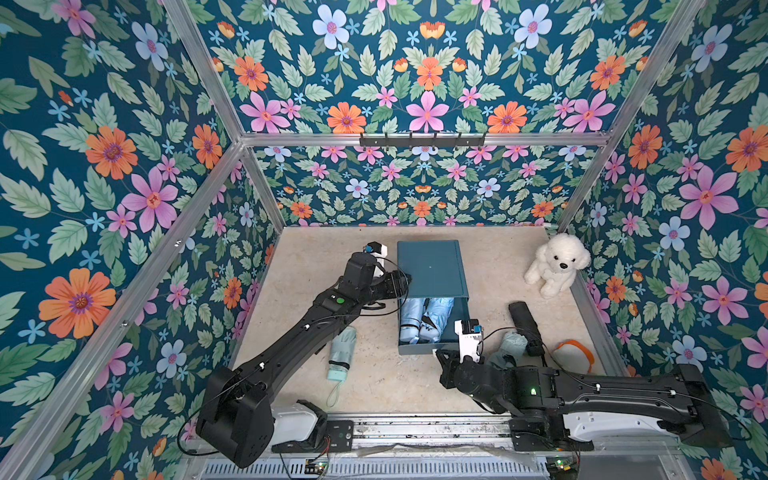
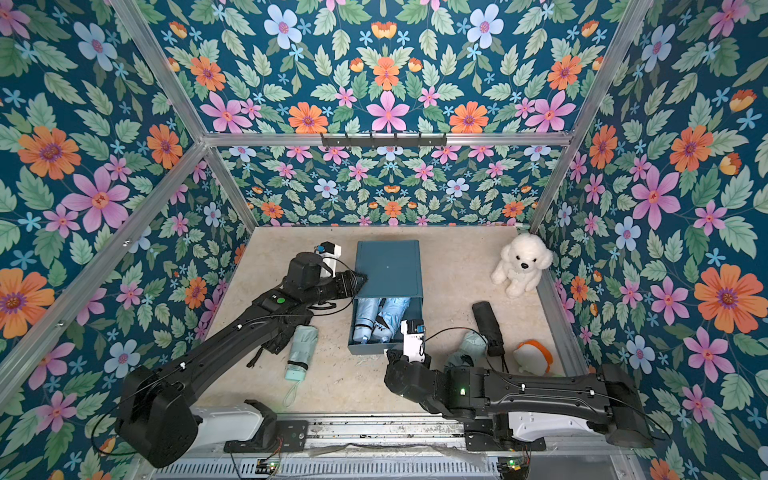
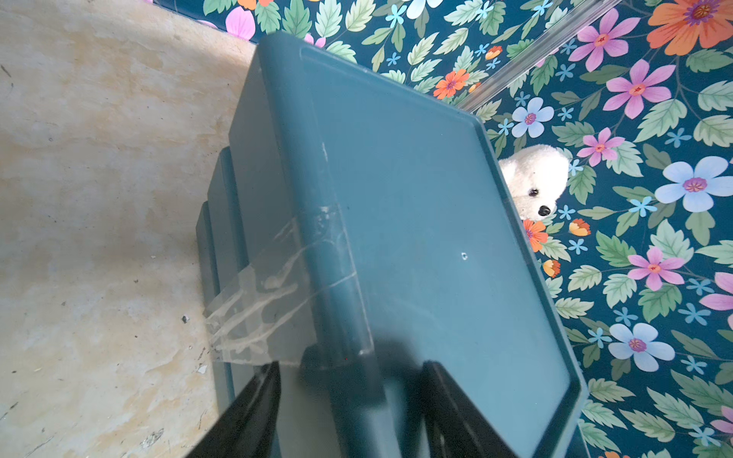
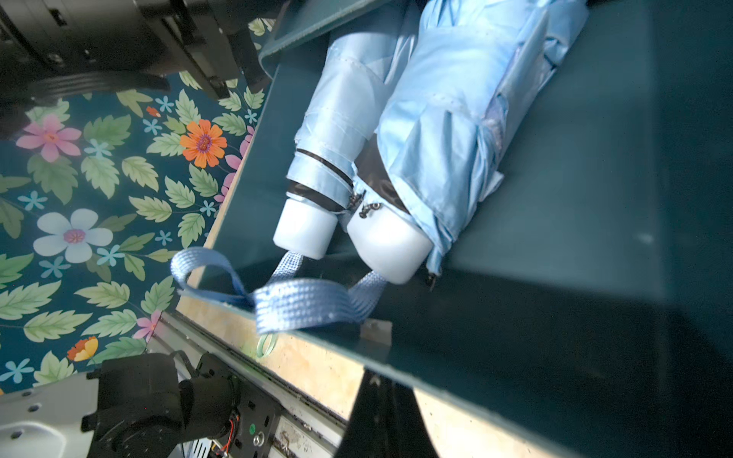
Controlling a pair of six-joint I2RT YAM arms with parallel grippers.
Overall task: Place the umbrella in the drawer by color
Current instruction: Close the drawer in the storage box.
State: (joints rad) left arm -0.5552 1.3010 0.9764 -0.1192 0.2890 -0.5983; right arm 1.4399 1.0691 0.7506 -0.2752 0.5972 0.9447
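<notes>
Teal plastic drawer cabinet (image 1: 430, 268) on the beige table (image 1: 382, 386), with one drawer (image 1: 415, 348) standing open on the cabinet's robot-facing side.

Inside that drawer: two light-blue folded umbrellas (image 4: 456, 119) side by side, white handle ends toward the drawer front. A light-blue woven wrist strap (image 4: 301, 305) is draped over the front rim.

Right hand (image 4: 386, 400) is closed on something thin, most likely the drawer's front wall.

Left hand (image 3: 353, 416) is at the cabinet's upper edge on the left-arm side, fingers (image 3: 254, 408) spread with that edge between them. Can't tell if they press it.

Outside the drawer:
- mint-green folded umbrella (image 1: 343, 353), flat on the table near the cabinet's left-arm side
- black folded umbrella (image 1: 527, 328), near the cabinet's right-arm side
- pale grey-green folded umbrella (image 1: 509, 345), just beside the black one, partly under the right arm

White plush dog (image 1: 557, 264) sits on the cabinet's right-arm side, well apart from it.
</notes>
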